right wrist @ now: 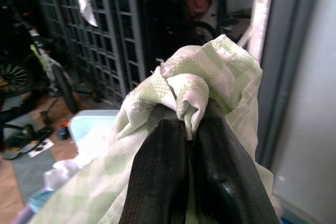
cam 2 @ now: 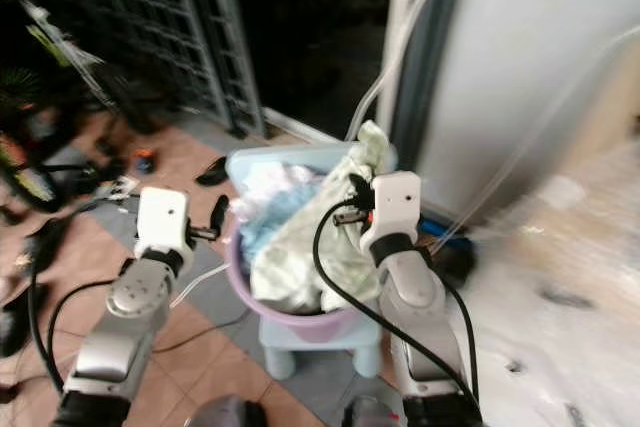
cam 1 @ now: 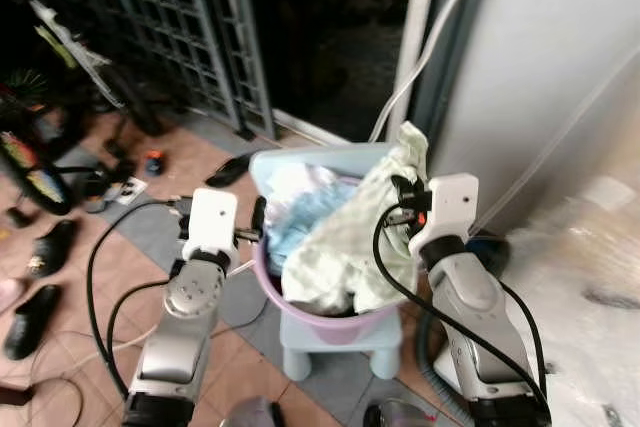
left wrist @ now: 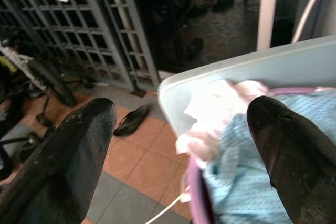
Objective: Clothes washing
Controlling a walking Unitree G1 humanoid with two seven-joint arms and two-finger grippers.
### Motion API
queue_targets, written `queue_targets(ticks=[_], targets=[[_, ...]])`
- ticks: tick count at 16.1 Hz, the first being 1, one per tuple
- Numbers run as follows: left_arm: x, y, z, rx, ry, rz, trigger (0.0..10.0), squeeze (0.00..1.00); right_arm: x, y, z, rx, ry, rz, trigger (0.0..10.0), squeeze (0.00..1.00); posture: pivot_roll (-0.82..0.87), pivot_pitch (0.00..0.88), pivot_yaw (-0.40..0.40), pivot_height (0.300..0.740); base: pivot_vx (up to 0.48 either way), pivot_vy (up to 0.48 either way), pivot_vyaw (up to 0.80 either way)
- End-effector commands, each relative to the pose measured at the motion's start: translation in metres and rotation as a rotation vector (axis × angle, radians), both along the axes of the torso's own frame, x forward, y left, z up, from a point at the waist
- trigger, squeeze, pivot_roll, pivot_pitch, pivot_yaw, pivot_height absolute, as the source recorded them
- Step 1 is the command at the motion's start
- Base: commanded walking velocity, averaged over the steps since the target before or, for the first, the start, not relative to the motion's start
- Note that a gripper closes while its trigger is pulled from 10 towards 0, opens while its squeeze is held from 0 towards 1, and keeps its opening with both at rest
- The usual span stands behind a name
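Holding: right gripper, fingers pinched together on a bunched fold of the pale green cloth.
Cloth, position: draped over the right side of the purple basin; its long axis runs from the raised gripped end at the far right down toward the near rim, where the free end hangs.
Cloth, pattern: light green check, wrinkled.
Basin, contents: a light blue garment and a white garment heaped on the left, beside the green cloth.
Basin, support: sits on a light blue stool on the tiled floor.
Left gripper: fingers spread wide, empty, at the left rim of the basin, one finger outside, one above the blue garment.
Surroundings: metal gate far left; shoes on the floor at left; grey wall at right; white hose running up along it.
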State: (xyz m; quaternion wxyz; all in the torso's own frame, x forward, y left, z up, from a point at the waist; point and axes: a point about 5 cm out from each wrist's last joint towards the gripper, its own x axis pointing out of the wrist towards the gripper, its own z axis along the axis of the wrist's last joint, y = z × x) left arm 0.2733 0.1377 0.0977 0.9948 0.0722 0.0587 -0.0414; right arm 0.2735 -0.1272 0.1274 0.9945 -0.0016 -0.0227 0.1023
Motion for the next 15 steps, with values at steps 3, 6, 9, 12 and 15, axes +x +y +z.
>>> queue_targets(ticks=[3, 6, 9, 12, 15], targets=[[-0.0016, 0.0007, -0.0038, -0.004, 0.009, 0.006, 10.0, 0.0, 0.0005, -0.0017, 0.0067, -0.002, -0.02, -0.002, 10.0, 0.0, -0.02, 0.011, 0.076, 0.74, 0.0, 0.0, -0.68], [-0.0017, 0.0003, -0.0039, -0.007, 0.008, 0.003, 10.0, 0.0, 0.001, -0.0015, 0.0069, -0.003, -0.014, -0.003, 10.0, 0.0, -0.03, 0.013, 0.077, 0.74, 0.0, 0.0, -0.32], [-0.0015, -0.0008, -0.0039, -0.017, 0.004, -0.007, 10.0, 0.0, 0.0006, -0.0003, 0.0066, -0.007, -0.013, 0.001, 10.0, 0.0, -0.03, 0.015, 0.08, 0.74, 0.0, 0.0, 0.0], [-0.0016, -0.0011, -0.0039, -0.019, 0.006, -0.006, 10.0, 0.0, 0.0001, 0.0001, 0.0062, -0.01, -0.013, 0.005, 10.0, 0.0, -0.03, 0.016, 0.079, 0.74, 0.0, 0.0, 0.0], [-0.0017, -0.0013, -0.0037, -0.025, 0.004, -0.006, 10.0, 0.0, 0.0005, 0.0007, 0.0062, -0.013, -0.009, 0.006, 10.0, 0.0, -0.03, 0.017, 0.079, 0.74, 0.0, 0.0, 0.0]])
